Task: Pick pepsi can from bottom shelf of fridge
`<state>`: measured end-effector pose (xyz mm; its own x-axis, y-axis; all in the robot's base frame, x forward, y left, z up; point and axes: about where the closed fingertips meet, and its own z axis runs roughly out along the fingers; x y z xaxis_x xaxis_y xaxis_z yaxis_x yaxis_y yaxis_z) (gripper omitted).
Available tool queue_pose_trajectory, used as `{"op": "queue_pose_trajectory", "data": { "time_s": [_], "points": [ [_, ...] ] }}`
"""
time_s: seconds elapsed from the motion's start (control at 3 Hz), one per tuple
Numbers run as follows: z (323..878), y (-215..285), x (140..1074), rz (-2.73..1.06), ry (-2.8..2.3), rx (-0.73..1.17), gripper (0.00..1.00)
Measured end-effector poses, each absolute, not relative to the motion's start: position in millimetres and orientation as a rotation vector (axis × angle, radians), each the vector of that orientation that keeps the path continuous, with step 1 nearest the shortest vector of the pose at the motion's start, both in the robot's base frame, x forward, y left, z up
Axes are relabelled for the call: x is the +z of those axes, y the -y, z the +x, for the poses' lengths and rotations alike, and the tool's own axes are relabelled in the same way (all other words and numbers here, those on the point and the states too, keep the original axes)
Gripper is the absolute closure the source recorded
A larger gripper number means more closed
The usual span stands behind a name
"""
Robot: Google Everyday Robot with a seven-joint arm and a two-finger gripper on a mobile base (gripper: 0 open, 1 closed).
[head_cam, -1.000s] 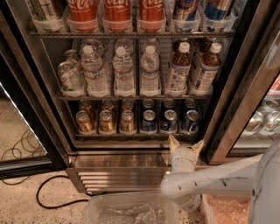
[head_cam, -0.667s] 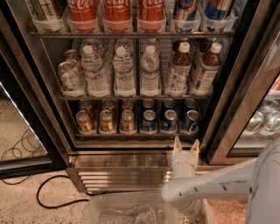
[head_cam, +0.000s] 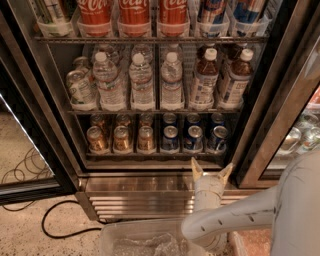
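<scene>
The fridge (head_cam: 150,197) stands open in front of me. On its bottom shelf (head_cam: 155,155) three dark-blue pepsi cans stand in the front row at the right: one (head_cam: 170,139), one (head_cam: 193,139) and one (head_cam: 217,139), with more behind them. Gold-brown cans (head_cam: 121,139) fill the left half of that shelf. My gripper (head_cam: 211,171) hangs just below and in front of the shelf's front edge, under the middle and right pepsi cans. It is open, with two pale fingers spread in a V and nothing between them.
Water bottles (head_cam: 141,82) and brown drink bottles (head_cam: 205,80) fill the middle rack; red Coca-Cola cans (head_cam: 134,12) stand on the top one. A clear plastic bin (head_cam: 145,240) sits on the floor below. A black cable (head_cam: 55,220) lies at left. The glass door (head_cam: 287,115) stands at right.
The gripper has moved a little, still open. The cans have not moved.
</scene>
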<state>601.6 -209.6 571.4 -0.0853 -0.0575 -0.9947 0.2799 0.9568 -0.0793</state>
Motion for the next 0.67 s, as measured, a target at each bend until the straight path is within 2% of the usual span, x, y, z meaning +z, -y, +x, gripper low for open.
{"op": "queue_pose_trajectory", "data": {
  "time_s": [0.67],
  "points": [
    [607.2,202.8,572.9,0.143,-1.561,-0.294,0.18]
  ]
}}
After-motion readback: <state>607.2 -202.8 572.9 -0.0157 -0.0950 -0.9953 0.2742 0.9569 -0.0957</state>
